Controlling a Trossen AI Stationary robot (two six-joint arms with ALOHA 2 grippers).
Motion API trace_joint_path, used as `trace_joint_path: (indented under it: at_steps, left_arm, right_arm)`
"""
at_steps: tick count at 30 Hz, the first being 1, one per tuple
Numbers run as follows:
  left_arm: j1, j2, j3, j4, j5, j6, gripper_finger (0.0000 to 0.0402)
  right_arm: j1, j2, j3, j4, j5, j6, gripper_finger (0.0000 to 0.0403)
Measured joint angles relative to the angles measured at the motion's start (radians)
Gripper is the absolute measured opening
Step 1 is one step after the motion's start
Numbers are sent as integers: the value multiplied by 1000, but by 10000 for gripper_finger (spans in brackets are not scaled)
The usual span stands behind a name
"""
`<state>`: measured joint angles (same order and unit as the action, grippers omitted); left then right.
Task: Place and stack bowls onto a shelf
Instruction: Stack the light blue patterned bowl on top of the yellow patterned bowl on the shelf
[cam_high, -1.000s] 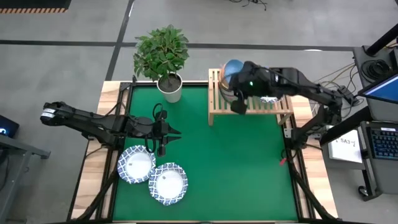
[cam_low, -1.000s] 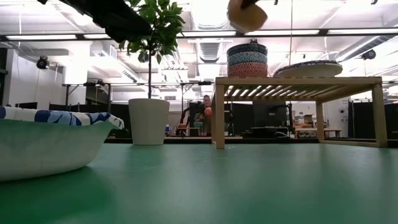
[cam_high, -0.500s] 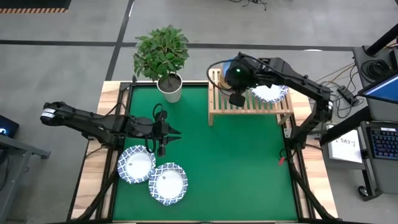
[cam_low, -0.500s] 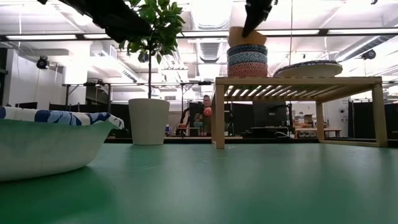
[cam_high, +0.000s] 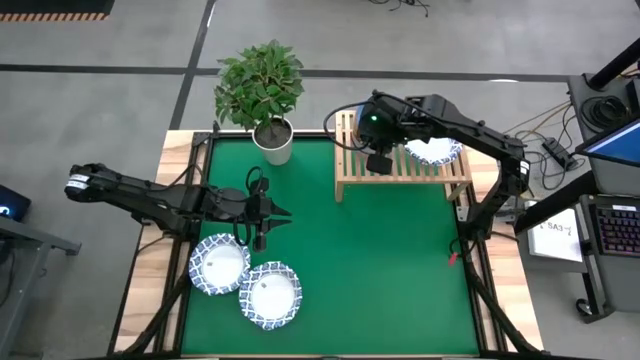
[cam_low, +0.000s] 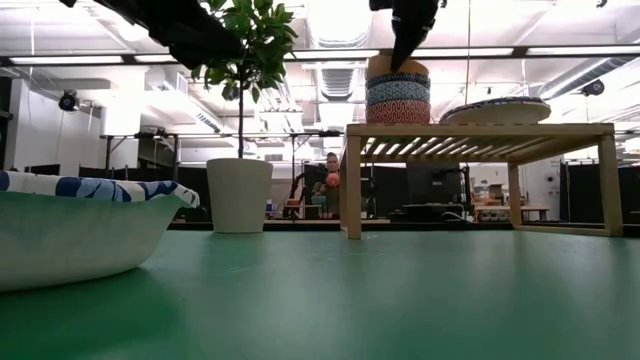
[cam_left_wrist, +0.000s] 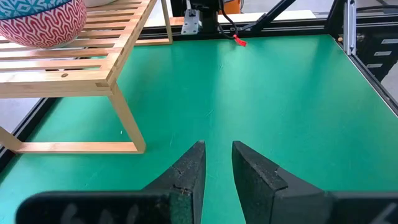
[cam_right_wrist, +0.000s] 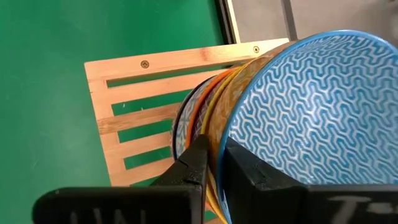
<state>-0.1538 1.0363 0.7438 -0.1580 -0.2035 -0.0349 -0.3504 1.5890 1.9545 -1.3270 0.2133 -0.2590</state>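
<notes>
Right tool (cam_right_wrist: 211, 163) pinches the yellow-orange bowl's (cam_low: 397, 66) rim, atop the bowl stack (cam_low: 397, 98) on the shelf (cam_high: 400, 166). Left tool (cam_left_wrist: 217, 168) slightly parted, empty.

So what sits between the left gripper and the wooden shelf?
Only bare green table. In the high view nothing lies between the left gripper and the shelf, and the left wrist view shows the same open mat.

Stacked bowls (cam_low: 397, 90) on shelf (cam_low: 480, 132)
</notes>
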Motion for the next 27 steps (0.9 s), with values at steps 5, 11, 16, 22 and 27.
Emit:
trace_joint_path:
  at_steps: [5,11,16,22,27]
  left_arm:
    - [0,0,0,-1,0,0,61]
    - [0,0,0,-4,0,0,61]
    - [0,0,0,-10,0,-4,61]
    - [0,0,0,-10,0,-4,61]
    - [0,0,0,-11,0,-4,61]
  right_arm:
    - [0,-1,0,-1,29,12,42]
    - [0,-3,5,-9,30,45,75]
    - [2,-3,60,-20,27,85,95]
    - [5,-3,136,13,23,139,97]
    - [5,-4,120,118,23,133,68]
